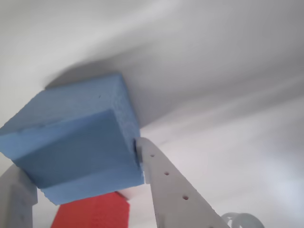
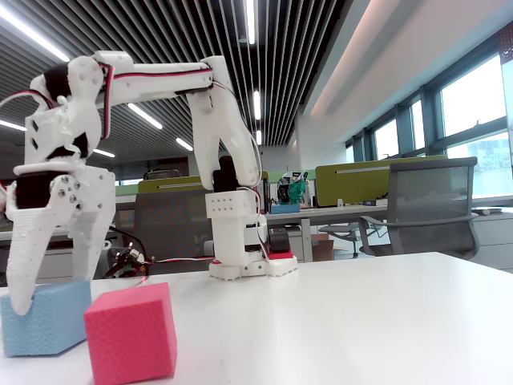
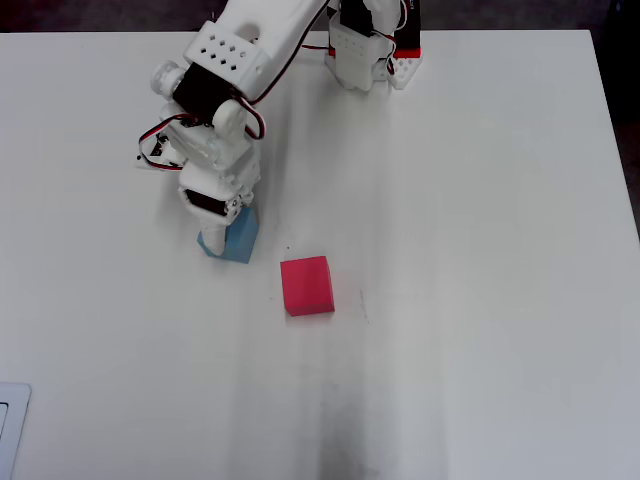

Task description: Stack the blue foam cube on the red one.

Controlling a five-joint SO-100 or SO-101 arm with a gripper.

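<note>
The blue foam cube rests on the white table, seen at the far left in the fixed view and left of centre in the overhead view. My gripper reaches down over it, with one finger touching its right side and the other at its left, so the jaws are shut on the cube. The gripper also shows in the fixed view and the overhead view. The red foam cube sits alone on the table close by, nearer the camera in the fixed view and below the blue cube in the wrist view.
The arm's base stands at the table's far edge, with wires lying beside it. An office chair and desks stand beyond the table. A small pale object sits at the overhead view's lower left edge.
</note>
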